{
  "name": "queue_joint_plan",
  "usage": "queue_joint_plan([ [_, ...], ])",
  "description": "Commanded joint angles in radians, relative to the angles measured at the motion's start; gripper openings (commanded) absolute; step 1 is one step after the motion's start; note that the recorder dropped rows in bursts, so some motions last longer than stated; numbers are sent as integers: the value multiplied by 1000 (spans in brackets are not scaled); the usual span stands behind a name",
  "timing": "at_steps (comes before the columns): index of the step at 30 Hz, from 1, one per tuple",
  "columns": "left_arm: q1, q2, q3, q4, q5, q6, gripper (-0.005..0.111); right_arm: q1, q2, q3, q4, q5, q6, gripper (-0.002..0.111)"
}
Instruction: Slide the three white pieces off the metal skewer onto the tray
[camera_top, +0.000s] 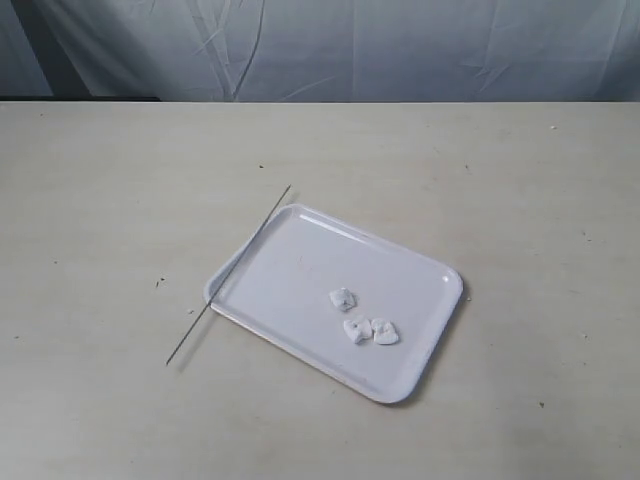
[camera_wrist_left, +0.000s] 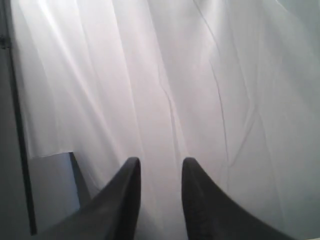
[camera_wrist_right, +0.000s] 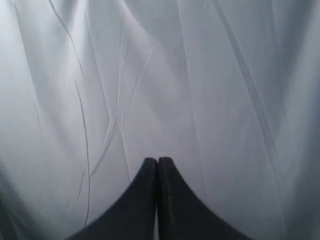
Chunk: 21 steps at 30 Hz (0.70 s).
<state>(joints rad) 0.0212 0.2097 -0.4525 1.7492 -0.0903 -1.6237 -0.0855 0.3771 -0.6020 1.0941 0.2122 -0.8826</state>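
Note:
The glossy white tray (camera_top: 290, 270) lies on the table in the exterior view. Three white pieces rest loose on it: one (camera_top: 343, 298) near the middle, two more (camera_top: 357, 330) (camera_top: 385, 332) side by side closer to the near rim. The thin metal skewer (camera_top: 235, 265) lies bare across the tray's left edge, one end on the table. Neither arm shows in the exterior view. My left gripper (camera_wrist_left: 160, 162) is open and empty, facing a white curtain. My right gripper (camera_wrist_right: 158, 161) is shut with nothing between its fingers, also facing curtain.
The beige table (camera_top: 100, 200) stretches all round the tray. A pale wrinkled curtain (camera_top: 400, 50) hangs behind its far edge. A dark post (camera_wrist_left: 17, 125) stands at the side in the left wrist view.

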Motion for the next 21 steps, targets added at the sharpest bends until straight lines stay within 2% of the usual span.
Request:
queue_joint_plan([
  [1, -5, -133, 90, -5, 127, 2, 29, 7, -72, 152, -13, -29, -1, -1],
  [4, -5, -210, 159, -51, 229, 2, 29, 7, -119, 253, -11, -125, 4, -1],
  [6, -5, -210, 205, -151, 295, 9, 29, 7, -144, 305, -11, -157, 4, -1],
  [9, -5, -210, 258, -287, 321, 14, 29, 7, -166, 376, -7, -218, 4, -1],
  [14, -5, -210, 307, -299, 200, 113, 29, 7, -170, 398, 133, -315, 12, -1],
  [21, -5, -210, 338, -366, 166, 114, 29, 7, -173, 418, 212, -379, 14, -1],
])
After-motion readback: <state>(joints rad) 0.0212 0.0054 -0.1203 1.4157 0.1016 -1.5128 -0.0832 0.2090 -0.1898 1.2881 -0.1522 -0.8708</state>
